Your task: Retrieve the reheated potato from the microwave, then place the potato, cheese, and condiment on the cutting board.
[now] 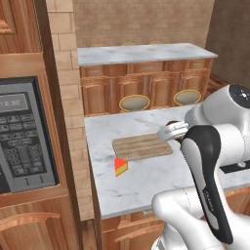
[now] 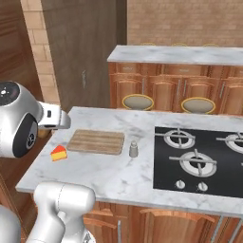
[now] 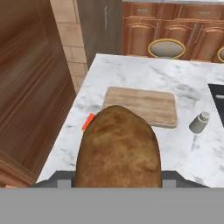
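while the gripper [image 3: 117,186] clamps the potato [image 3: 117,151], cheese [image 1: 120,166] and condiment [image 2: 134,149] flank the cutting board [image 2: 97,141] — untouched.

There was one potato [image 3: 117,148], one cheese wedge [image 2: 59,153], one shaker bottle [image 2: 134,149] and one wooden cutting board [image 2: 96,141], all counted around a single marble counter [image 2: 118,175]. One microwave [image 1: 24,134] sat in the wooden wall, and one black cooktop [image 2: 199,159] lay in the counter, with three burners in sight, one of them cut by the picture's edge, and two knobs at its front. Beyond the counter stood two round-seated stools [image 2: 138,102], and one more stone-topped run of cabinets [image 2: 180,54] stretched along the brick back wall.
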Robot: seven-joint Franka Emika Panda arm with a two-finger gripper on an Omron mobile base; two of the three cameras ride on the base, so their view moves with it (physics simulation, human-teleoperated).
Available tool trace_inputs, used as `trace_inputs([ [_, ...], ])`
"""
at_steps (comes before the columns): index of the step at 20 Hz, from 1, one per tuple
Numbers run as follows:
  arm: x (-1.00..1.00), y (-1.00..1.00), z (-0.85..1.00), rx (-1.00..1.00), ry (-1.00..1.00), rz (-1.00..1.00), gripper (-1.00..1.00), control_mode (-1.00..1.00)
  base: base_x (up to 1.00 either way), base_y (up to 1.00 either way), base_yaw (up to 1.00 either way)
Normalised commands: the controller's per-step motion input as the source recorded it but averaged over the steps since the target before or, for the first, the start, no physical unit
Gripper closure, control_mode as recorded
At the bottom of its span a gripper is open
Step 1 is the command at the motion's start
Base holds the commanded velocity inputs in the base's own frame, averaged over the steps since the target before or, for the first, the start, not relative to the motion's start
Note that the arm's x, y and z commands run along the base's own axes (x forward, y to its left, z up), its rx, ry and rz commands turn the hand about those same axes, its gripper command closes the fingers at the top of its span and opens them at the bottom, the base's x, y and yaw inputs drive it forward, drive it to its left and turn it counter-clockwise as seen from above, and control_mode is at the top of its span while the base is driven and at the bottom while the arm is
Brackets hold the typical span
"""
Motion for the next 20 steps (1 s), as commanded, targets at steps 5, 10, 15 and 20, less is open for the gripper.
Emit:
trace_inputs([
  [5, 0.0, 0.0, 0.0, 0.0, 0.0, 0.0, 1.0, 1.0, 0.38, 0.0, 0.0],
  [10, 0.0, 0.0, 0.0, 0.0, 0.0, 0.0, 1.0, 1.0, 0.05, 0.0, 0.0],
  [15, 0.0, 0.0, 0.0, 0.0, 0.0, 0.0, 1.0, 1.0, 0.0, 0.0, 0.0],
  [20, 0.0, 0.0, 0.0, 0.0, 0.0, 0.0, 1.0, 1.0, 0.0, 0.0, 0.0],
])
